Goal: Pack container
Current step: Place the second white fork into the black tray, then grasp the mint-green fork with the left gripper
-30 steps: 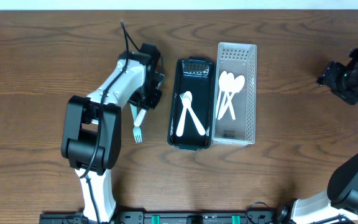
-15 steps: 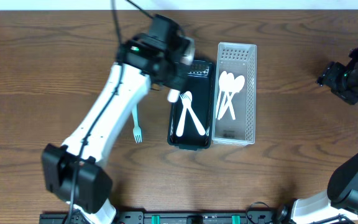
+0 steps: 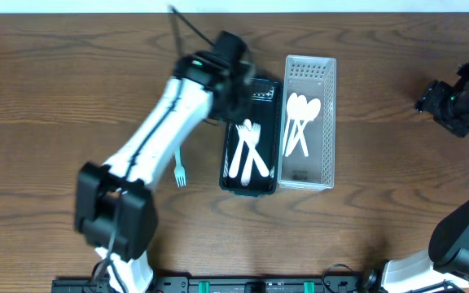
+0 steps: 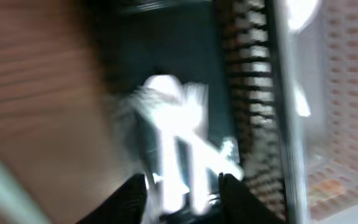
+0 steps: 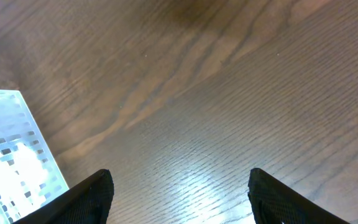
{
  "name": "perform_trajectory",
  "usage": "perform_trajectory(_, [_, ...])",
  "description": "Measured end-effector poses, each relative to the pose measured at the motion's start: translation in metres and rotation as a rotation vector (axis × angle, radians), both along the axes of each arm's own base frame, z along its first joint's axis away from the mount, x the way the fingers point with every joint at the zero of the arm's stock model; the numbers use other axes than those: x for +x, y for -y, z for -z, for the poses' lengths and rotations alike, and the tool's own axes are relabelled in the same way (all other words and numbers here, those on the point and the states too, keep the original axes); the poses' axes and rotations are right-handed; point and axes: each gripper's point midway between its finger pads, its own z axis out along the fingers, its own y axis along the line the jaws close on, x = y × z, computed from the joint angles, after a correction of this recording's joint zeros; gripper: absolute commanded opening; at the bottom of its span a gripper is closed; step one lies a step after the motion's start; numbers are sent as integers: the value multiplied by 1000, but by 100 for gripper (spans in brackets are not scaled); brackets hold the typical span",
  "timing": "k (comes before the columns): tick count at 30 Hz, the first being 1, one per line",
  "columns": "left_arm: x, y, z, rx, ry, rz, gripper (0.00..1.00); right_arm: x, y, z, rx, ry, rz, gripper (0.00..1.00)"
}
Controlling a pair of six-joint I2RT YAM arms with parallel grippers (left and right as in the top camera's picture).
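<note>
Left wrist shows left tool (image 4: 182, 186) spread empty above forks (image 4: 165, 102); right tool (image 5: 180, 180) gapes empty.

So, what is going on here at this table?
The left fingers stand open above the black tray, where white forks lie. One more fork lies on the table beside the tray. White spoons lie in the clear container next to it. The right fingers are open over bare wood, off to the side, holding nothing.
</note>
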Motion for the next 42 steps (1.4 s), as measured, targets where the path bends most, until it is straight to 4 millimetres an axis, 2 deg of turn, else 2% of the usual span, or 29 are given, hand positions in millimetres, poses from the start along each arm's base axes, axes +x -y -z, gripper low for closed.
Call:
perform_trajectory(3, [8, -47, -10, 85, 20, -105, 49, 0, 0, 0, 0, 0, 0, 73])
perform_trajectory(6, [20, -89, -5, 139, 22, -209, 49, 0, 0, 0, 0, 0, 0, 73])
perform_trajectory(9, [19, -122, 16, 178, -40, -305, 49, 0, 0, 0, 0, 0, 0, 73])
perform_trajectory(13, [2, -147, 64, 218, -189, -377, 50, 0, 0, 0, -1, 2, 0, 73])
perform_trajectory(17, [-12, -149, 99, 243, -296, -382, 50, 1, 0, 0, -2, 4, 0, 73])
perform_trajectory(20, [-15, -148, 112, 251, -331, -377, 50, 1, 0, 0, -2, 4, 0, 73])
perform_trajectory(26, [-20, -148, 121, 259, -364, -374, 50, 1, 0, 0, -1, 4, 0, 73])
perform_trajectory(37, [-58, -153, 142, 299, -499, -384, 49, 1, 0, 0, -2, 4, 0, 73])
perform_trajectory(39, [-59, -151, 142, 295, -494, -385, 49, 1, 0, 0, -2, 4, 0, 73])
perform_trajectory(42, [-63, -149, 142, 286, -497, -389, 42, 1, 0, 0, -2, 4, 0, 73])
